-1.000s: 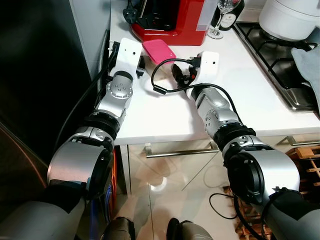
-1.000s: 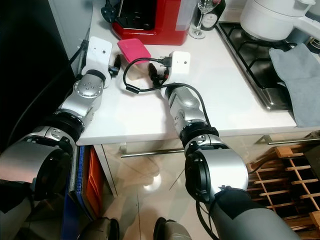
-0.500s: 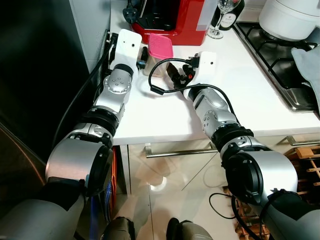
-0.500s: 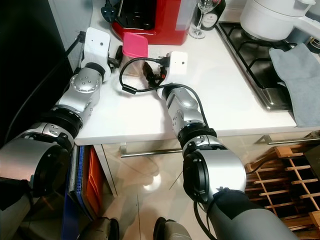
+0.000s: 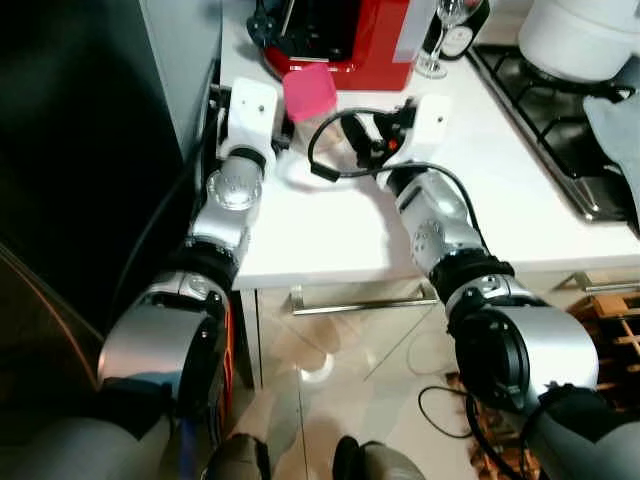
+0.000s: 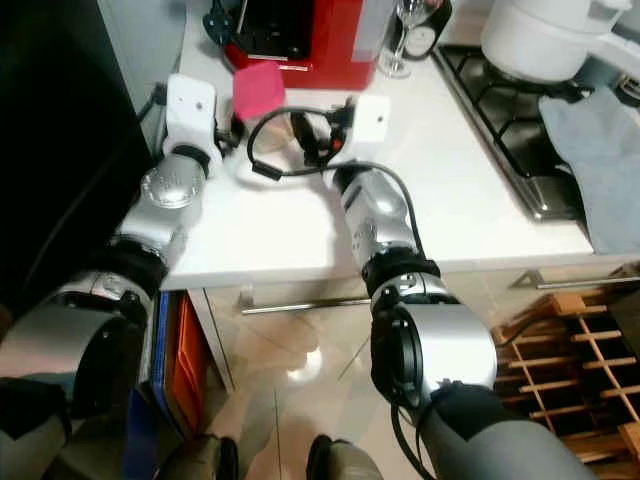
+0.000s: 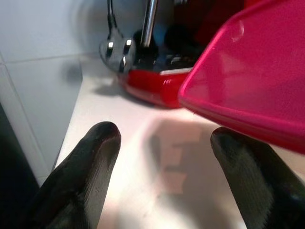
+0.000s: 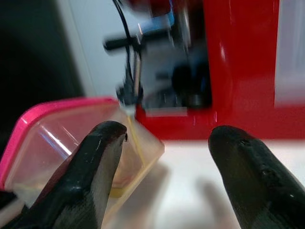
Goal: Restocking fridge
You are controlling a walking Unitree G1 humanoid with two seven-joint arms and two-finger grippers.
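A clear food container with a pink lid [image 5: 309,92] stands tipped up on the white counter [image 5: 330,220], in front of the red machine. It is between my two grippers. My left gripper [image 5: 283,128] is at its left side. In the left wrist view that gripper [image 7: 167,157] is open, with the pink lid [image 7: 252,81] just past one finger. My right gripper [image 5: 362,138] is on the other side. It [image 8: 167,157] is also open, and the container [image 8: 57,143] lies against the outside of one finger [image 8: 100,167]. I cannot tell whether either finger presses on it.
A red coffee machine [image 5: 350,45] stands close behind the container. A wine glass [image 5: 440,40] and a dark bottle are beside it. A gas hob [image 5: 560,110] with a white pot [image 5: 580,35] and a grey cloth [image 5: 620,140] is at right. A dark fridge side [image 5: 70,200] is at left.
The container was already tipped, but its tilt has changed, and it moved back toward the red machine. My right gripper rose a little, and my left gripper hardly moved.
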